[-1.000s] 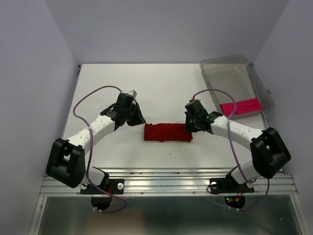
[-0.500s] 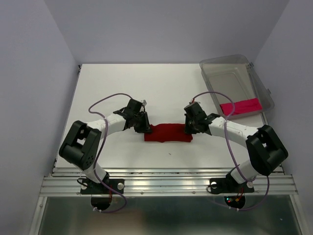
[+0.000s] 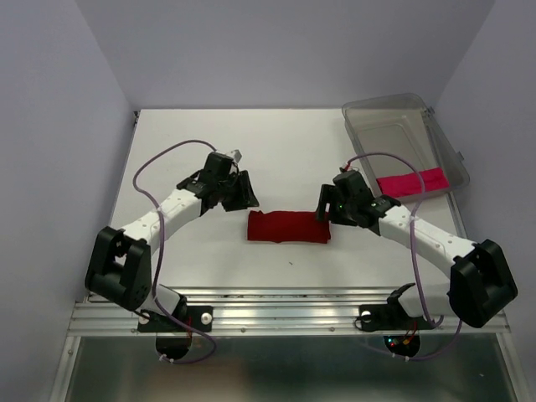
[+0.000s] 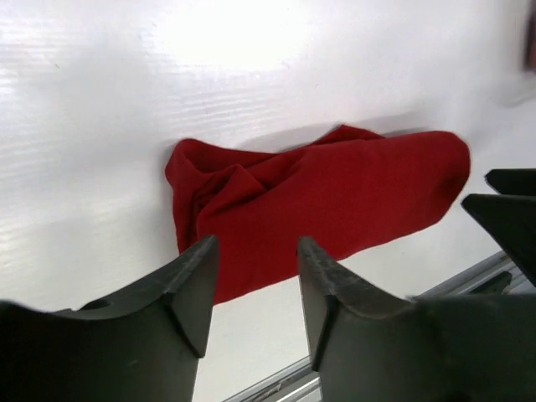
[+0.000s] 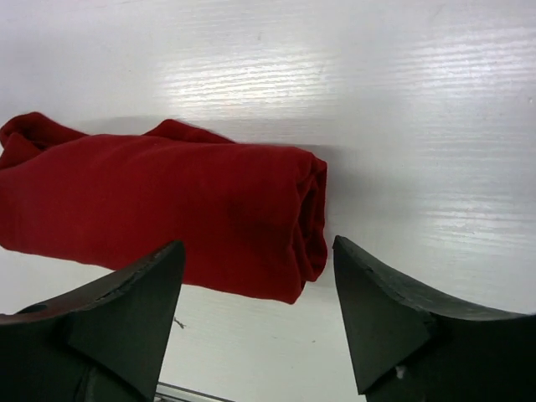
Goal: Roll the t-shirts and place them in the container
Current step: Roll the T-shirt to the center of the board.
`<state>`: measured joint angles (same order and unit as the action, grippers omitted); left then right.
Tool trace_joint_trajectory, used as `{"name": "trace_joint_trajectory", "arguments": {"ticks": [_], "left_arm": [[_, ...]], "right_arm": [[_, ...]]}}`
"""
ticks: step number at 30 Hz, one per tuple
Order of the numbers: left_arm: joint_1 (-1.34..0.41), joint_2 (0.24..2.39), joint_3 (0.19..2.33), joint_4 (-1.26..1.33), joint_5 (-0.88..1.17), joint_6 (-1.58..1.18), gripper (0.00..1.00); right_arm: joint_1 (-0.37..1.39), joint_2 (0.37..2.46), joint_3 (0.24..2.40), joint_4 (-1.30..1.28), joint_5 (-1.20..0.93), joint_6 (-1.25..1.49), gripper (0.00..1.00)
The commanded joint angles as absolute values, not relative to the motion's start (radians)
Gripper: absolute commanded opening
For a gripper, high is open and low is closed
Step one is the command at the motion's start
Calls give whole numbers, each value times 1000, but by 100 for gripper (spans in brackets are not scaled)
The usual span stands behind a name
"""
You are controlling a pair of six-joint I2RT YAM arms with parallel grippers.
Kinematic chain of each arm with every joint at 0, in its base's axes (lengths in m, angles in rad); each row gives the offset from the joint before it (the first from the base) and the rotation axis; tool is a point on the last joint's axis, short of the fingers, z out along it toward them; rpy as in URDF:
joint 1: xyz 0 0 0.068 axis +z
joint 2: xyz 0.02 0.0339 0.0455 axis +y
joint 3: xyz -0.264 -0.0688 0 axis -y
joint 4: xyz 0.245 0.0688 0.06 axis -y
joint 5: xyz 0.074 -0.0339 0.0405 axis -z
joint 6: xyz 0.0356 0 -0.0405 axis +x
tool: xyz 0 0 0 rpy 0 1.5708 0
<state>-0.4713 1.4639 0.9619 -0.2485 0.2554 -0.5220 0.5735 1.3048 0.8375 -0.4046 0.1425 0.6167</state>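
my left gripper [image 3: 239,191] and right gripper [image 3: 328,205] have just let go of the dark crimson rolled cloth t-shirt [image 3: 287,227], jaws spread and empty. it lies on the white table [image 3: 209,142] between them, so this roll looks done. my left wrist shows its bunched end. only overhead shows the magenta-pink rolled t-shirt [image 3: 410,182] in the clear plastic bin [image 3: 394,105].

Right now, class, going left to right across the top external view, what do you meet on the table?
left pincer → dark red rolled t-shirt → right pincer → pink rolled t-shirt, lying in the clear plastic bin
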Motion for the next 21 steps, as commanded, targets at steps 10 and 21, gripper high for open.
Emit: {"name": "trace_joint_trajectory", "arguments": {"ticks": [10,21], "left_arm": [[-319,1296,782,-227,374,-592,74],[-318,1316,750,-195,400,-620,82]], "right_arm": [[457,1212,626,-234,-124,836,85],[448,1295,534,-61,-149,945,83]]}}
